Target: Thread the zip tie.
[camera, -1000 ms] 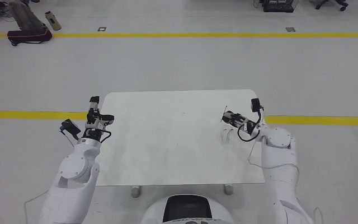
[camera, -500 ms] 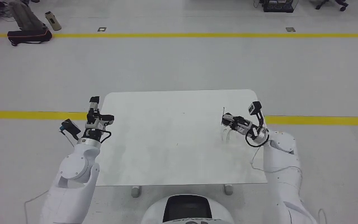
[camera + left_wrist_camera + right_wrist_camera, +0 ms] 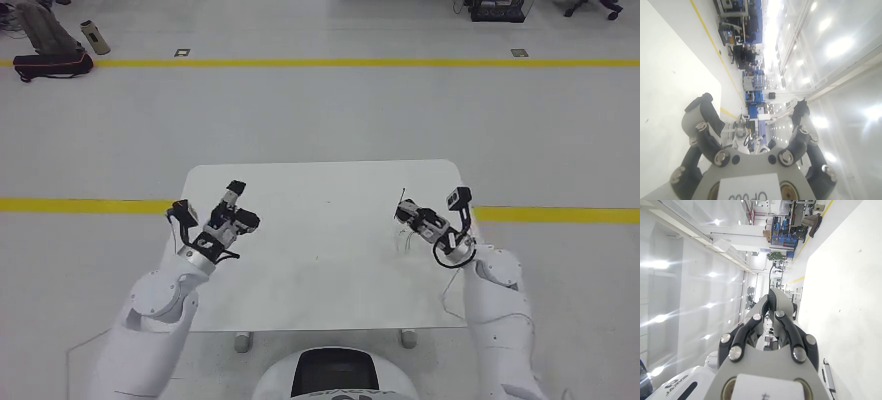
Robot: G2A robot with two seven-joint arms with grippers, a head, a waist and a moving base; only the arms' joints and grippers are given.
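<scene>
A thin black zip tie (image 3: 403, 196) stands up from my right gripper (image 3: 402, 210), which is shut on its lower end above the right side of the white table (image 3: 320, 250). In the right wrist view the tie (image 3: 770, 275) curves away from the closed fingertips of that gripper (image 3: 770, 295). My left gripper (image 3: 243, 202) hovers open over the table's left part, well apart from the tie. Between its spread fingers (image 3: 704, 100) the left wrist view shows the other arm far off with the tie (image 3: 741, 111) pointing up.
The table's rounded far corners and its left and right edges lie close to both arms. Yellow floor lines run behind and beside the table. A dark bag (image 3: 50, 62) lies on the floor at the far left.
My left arm has swung from the table's left edge inward over the tabletop, its gripper now angled toward the right arm. The right forearm has shifted slightly while the tie stays in place.
</scene>
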